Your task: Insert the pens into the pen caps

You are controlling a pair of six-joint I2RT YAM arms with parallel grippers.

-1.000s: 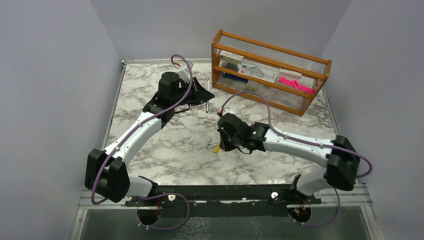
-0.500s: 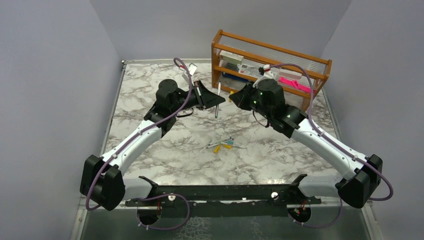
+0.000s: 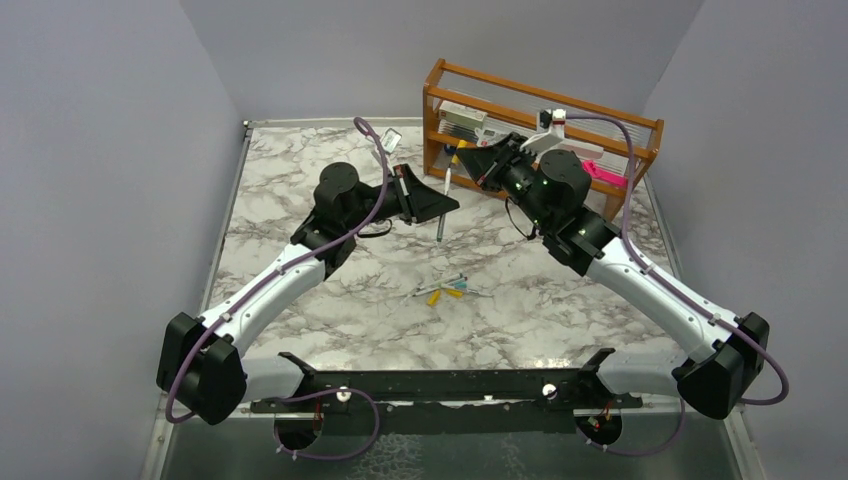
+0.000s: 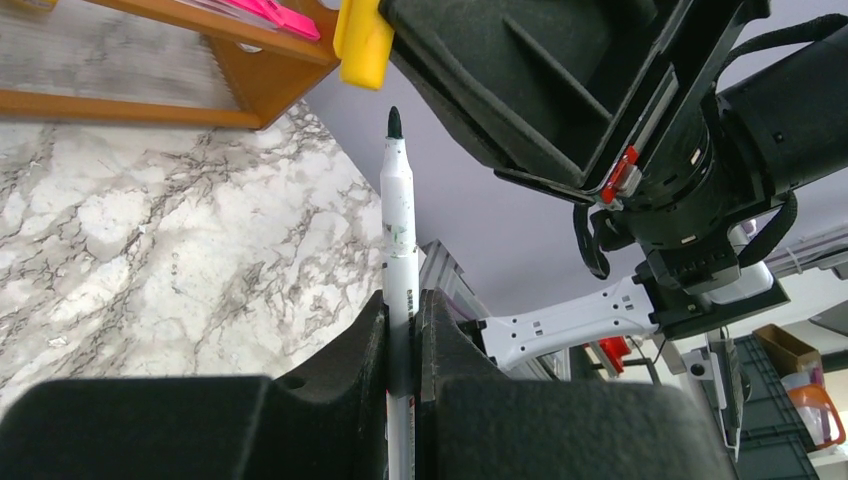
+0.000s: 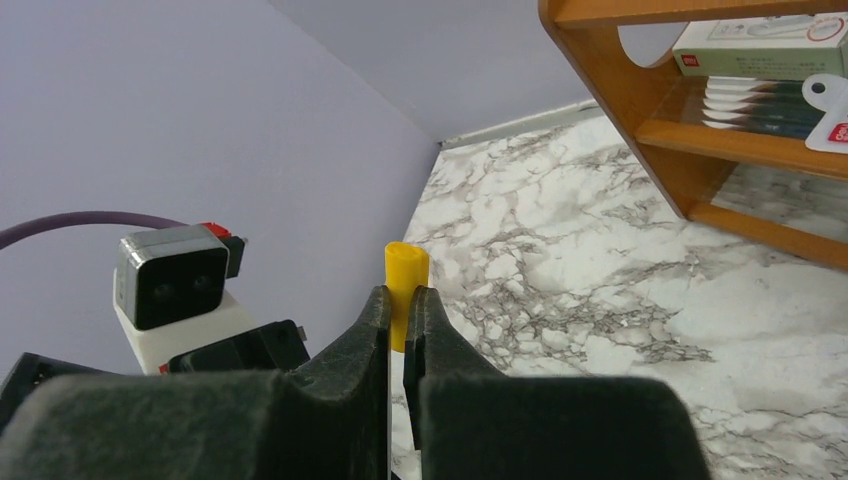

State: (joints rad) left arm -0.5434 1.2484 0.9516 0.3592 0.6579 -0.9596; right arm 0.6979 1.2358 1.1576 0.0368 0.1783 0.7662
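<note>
My left gripper (image 3: 432, 203) (image 4: 403, 312) is shut on a white pen (image 3: 442, 205) (image 4: 401, 235), held level off the table with its dark tip pointing to the back. My right gripper (image 3: 470, 160) (image 5: 403, 300) is shut on a yellow pen cap (image 3: 458, 148) (image 5: 406, 272). In the left wrist view this pen cap (image 4: 362, 40) hangs just above and left of the pen's tip, apart from it. More pens and caps (image 3: 447, 289) lie in a small heap mid-table, among them a yellow cap (image 3: 434, 297).
A wooden rack (image 3: 612, 205) (image 5: 640, 110) with boxes and a pink flat object (image 3: 600, 170) stands at the back right, close behind my right gripper. The marble table (image 3: 330, 310) is walled on both sides and at the back.
My right arm has swung up from the heap mid-table to the back with the yellow cap. My left gripper has carried the pen to the right, toward the cap.
</note>
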